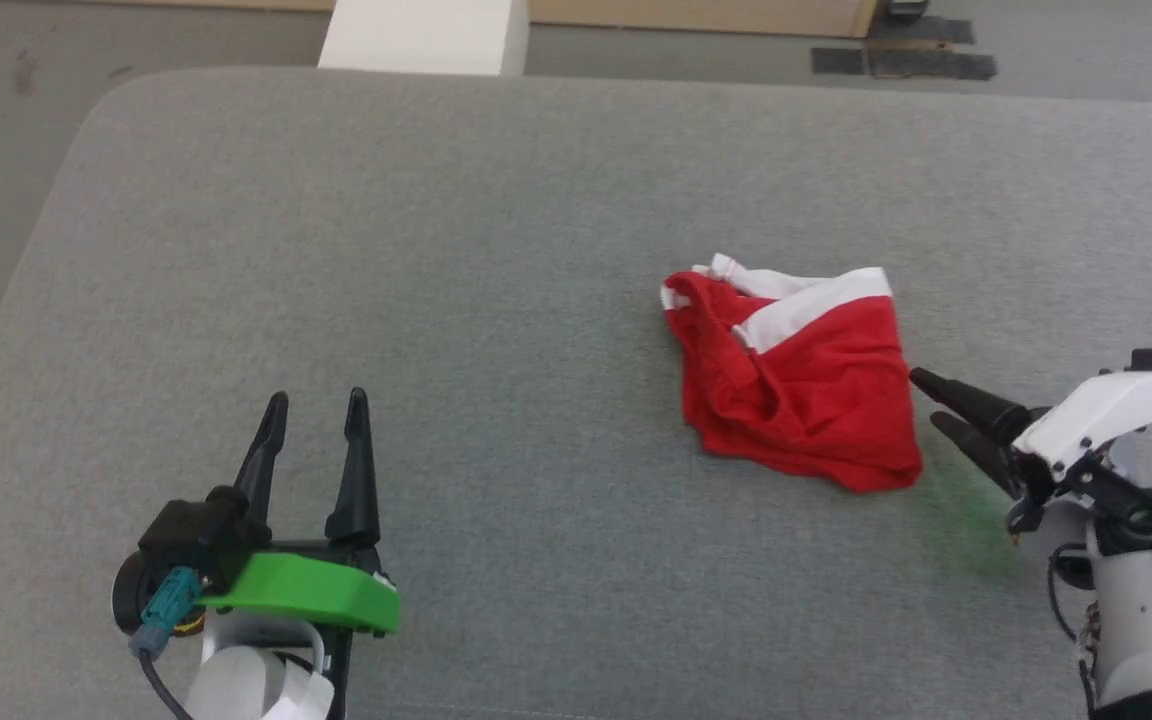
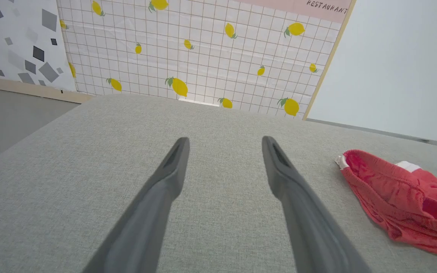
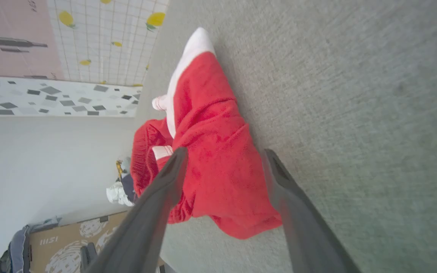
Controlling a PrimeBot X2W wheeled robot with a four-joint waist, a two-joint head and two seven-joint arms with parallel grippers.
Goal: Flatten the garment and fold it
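Over the grey worktop (image 1: 436, 250), in the head view, the left hand (image 1: 318, 395) hangs wide open and empty, the garment (image 1: 806, 390) well off to its right. Just beside the garment's edge, the right hand (image 1: 926, 396) is spread wide, holding nothing. Left wrist view: the garment (image 2: 396, 197) lies right of the parted fingers (image 2: 157, 197). Right wrist view: the crumpled garment (image 3: 211, 125) sits just beyond the right hand (image 3: 225, 151); whether they touch is unclear.

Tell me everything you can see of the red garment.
The garment is bright red, thin, soft-looking cloth with white bands along its far edges. It lies crumpled and partly folded over itself, not flattened, on the grey cloth-covered surface, right of centre in the head view. Nothing grips it: the open right gripper points at its right edge, close by; whether it touches cannot be told.
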